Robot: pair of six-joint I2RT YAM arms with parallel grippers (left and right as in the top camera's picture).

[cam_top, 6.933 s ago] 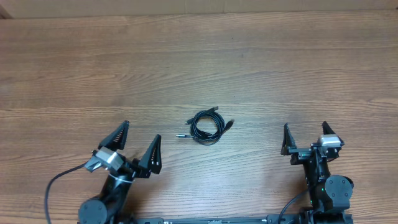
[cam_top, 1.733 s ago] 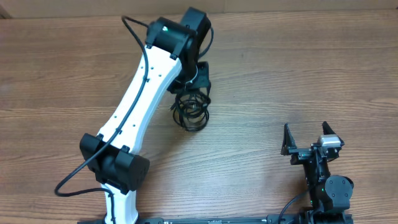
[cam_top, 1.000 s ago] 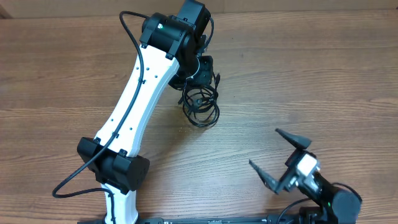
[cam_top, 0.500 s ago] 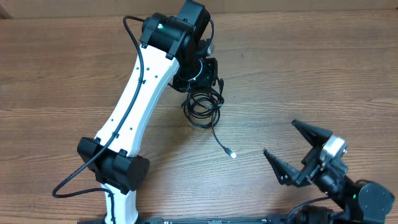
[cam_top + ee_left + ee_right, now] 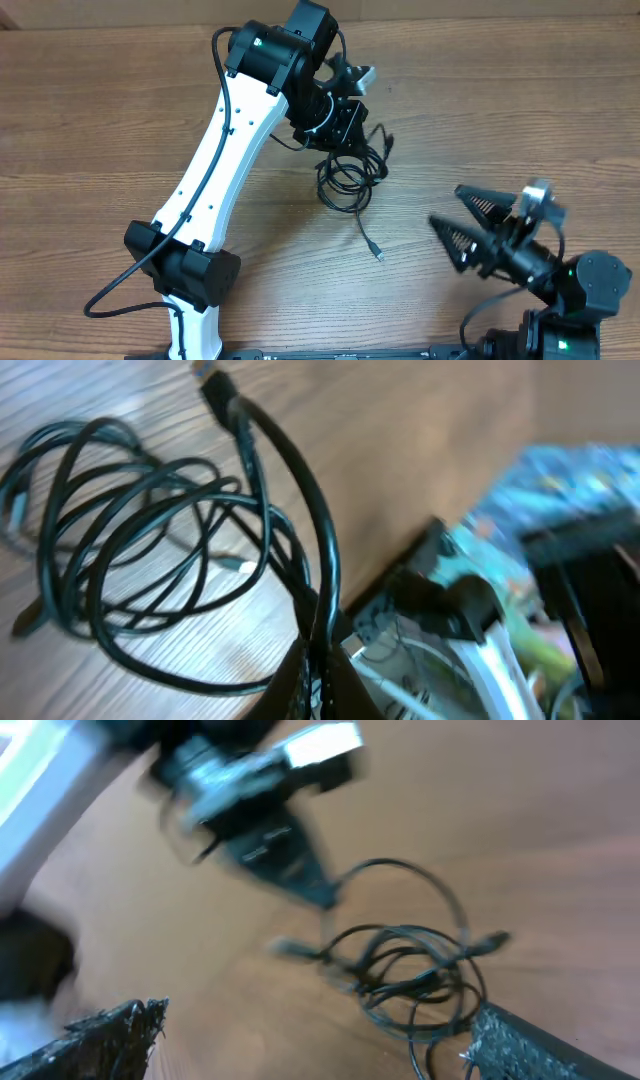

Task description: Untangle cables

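The cables (image 5: 343, 172) are a black tangle of loops held above the wooden table, right of centre. One strand trails down to a silvery plug (image 5: 378, 257); another plug (image 5: 388, 141) sticks out at the upper right. My left gripper (image 5: 343, 132) hangs over the top of the tangle, shut on one strand. In the left wrist view that strand (image 5: 330, 575) runs down between the shut fingers (image 5: 322, 672), with the loops spread out to the left. My right gripper (image 5: 446, 206) is open, to the right of the cables and pointing at them. In the right wrist view the cables (image 5: 400, 982) lie ahead of its open jaws (image 5: 320, 1020).
The left arm's white link (image 5: 225, 150) slants from the table's front left up to the middle. The wooden table (image 5: 520, 100) stretches all around. The left wrist view also shows the right arm's base, blurred (image 5: 520, 590).
My left gripper has shifted right with the cable tangle in it, and one plug end now trails toward the front. The right arm has risen and turned its open jaws toward the cables.
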